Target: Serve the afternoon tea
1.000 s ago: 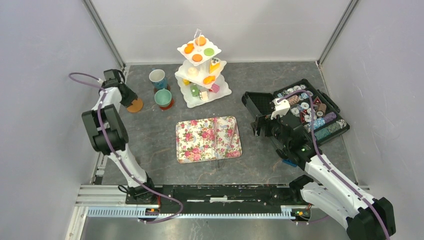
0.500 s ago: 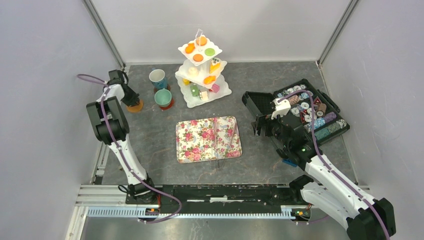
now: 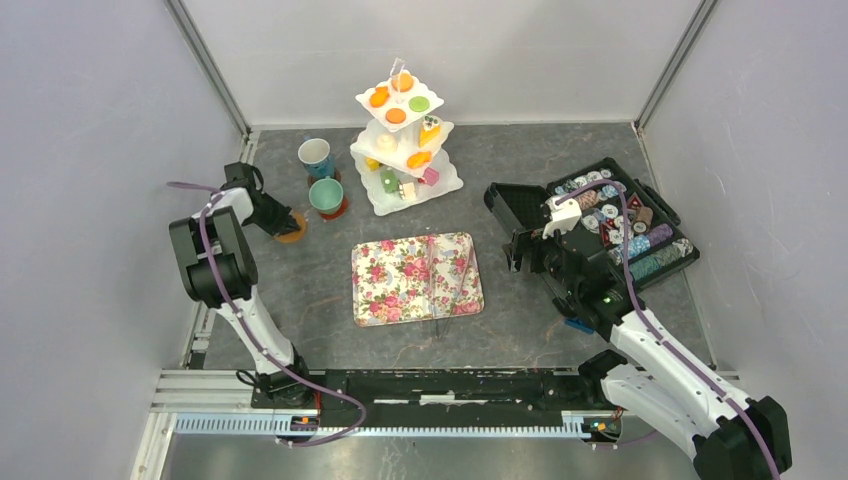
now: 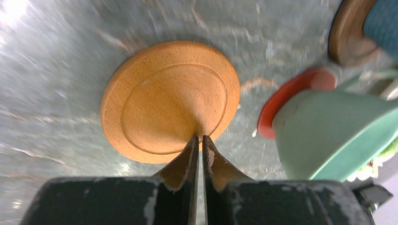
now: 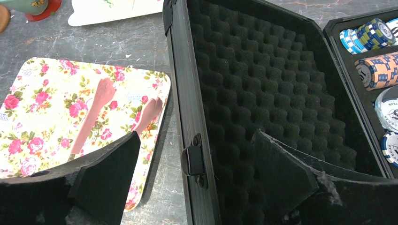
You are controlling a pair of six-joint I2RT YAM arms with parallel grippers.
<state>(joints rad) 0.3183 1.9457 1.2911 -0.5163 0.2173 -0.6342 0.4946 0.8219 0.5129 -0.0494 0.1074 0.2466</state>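
left gripper (image 3: 283, 222) (image 4: 199, 138): mine, low at the far-left of the table (image 3: 300, 295), fingers together, pressing on top of the near rim of the orange saucer.
orange saucer (image 3: 292, 233) (image 4: 169, 98): round, with a ring groove. It sits just left of the green cup. It rests on the table.
green cup (image 3: 327, 196) (image 4: 328, 133): stands on a red saucer (image 4: 281, 101), near the orange saucer with a gap between.
blue cup (image 3: 316, 157): behind the green cup, on a brown saucer (image 4: 347, 35).
tiered stand (image 3: 440, 188): white, three levels, far centre of the table.
toy cakes (image 3: 378, 97): orange, green, yellow and pink, all on the stand.
floral tray (image 3: 400, 285) (image 5: 47, 103): mid-table, in front of the stand.
pink tongs (image 3: 455, 270) (image 5: 96, 110): lying on the tray's right half.
right gripper (image 3: 520, 250) (image 5: 196, 136): mine, fingers wide apart, nothing between them, over the edge of the black case's open lid.
black case (image 3: 620, 225) (image 5: 263, 79): open on the right side, foam lid toward the tray, round chips (image 5: 380, 70) in the other half.
blue brick (image 3: 577, 325): on the table beside my right arm.
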